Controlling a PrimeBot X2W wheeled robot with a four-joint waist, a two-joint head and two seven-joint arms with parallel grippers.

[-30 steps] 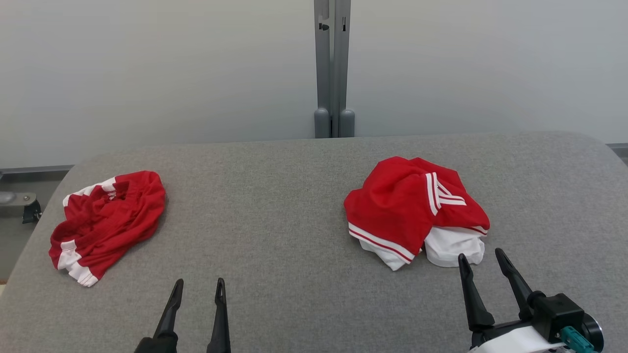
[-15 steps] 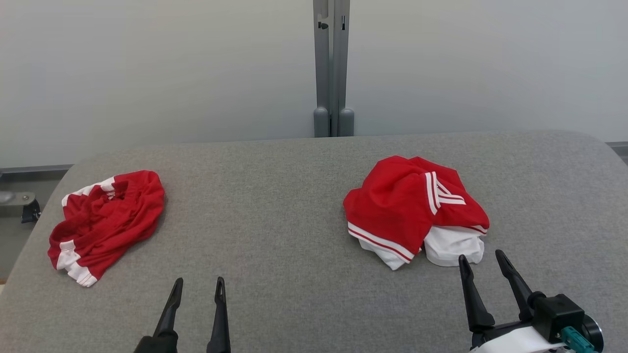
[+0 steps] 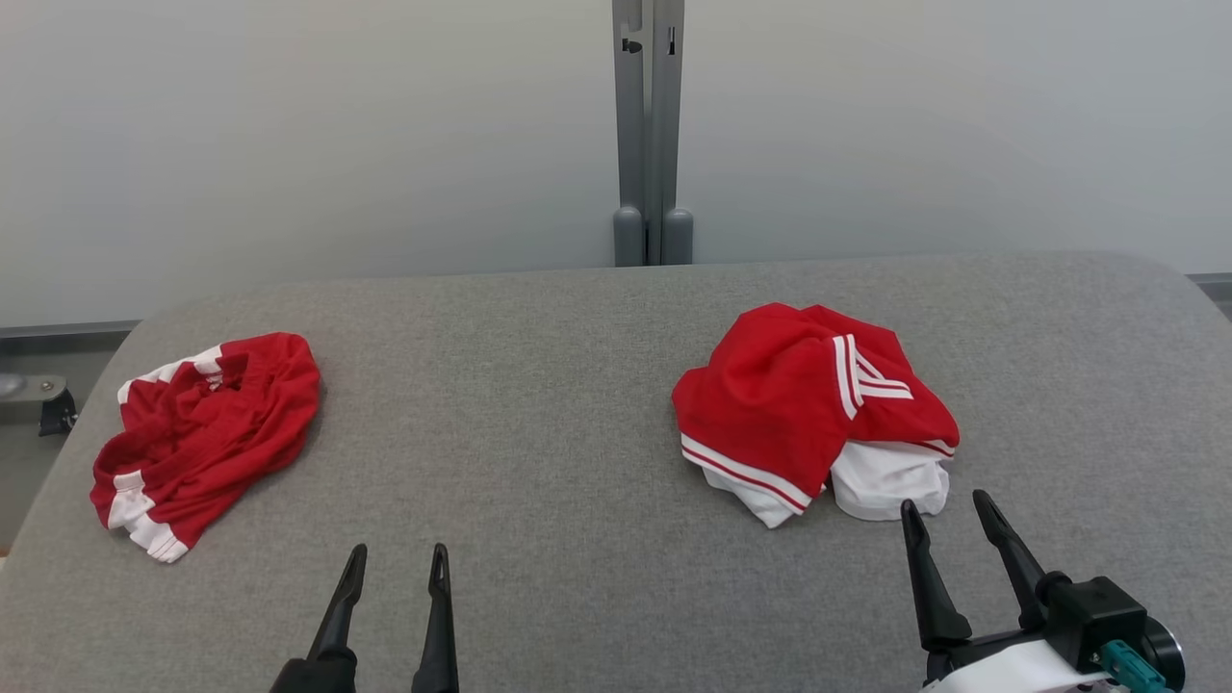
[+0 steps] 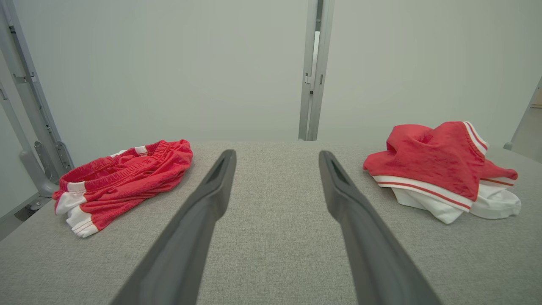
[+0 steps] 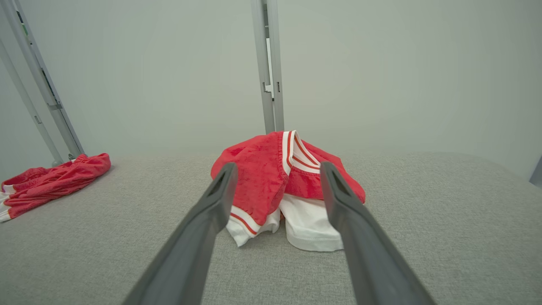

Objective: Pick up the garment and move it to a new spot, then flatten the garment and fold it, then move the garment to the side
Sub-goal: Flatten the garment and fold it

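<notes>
1. Little has changed in the last second. The whole head view has slid a hair, which reads as the camera nodding rather than cloth moving. The left hand [image 3: 398,548] has edged slightly toward the table's middle, and the right hand [image 3: 943,498] sits where it was.
2. Both hands stand wide with nothing between the fingers. I judge the first step, the pick-up, has not yet begun.
3. The garment [image 3: 789,395] lies in a crumpled heap on the right half of the table [image 3: 539,385], well in from the right edge. The right hand's tips stop just short of the heap's near side, apparently not touching. In the right wrist view the garment [image 5: 262,178] sits straight ahead of the fingers.
4. The garment is limp red jersey in soft, rounded folds. White sleeve cloth spills out beneath it on the near side, and thin red-and-white stripes band the seams. It will likely sag and unfurl when lifted.
5. The table has a grey woven cover and rounded corners, so cloth may drag on it.
6. A smaller red garment [image 3: 212,423] with a gathered band and white stripes lies near the left edge, well apart.
</notes>
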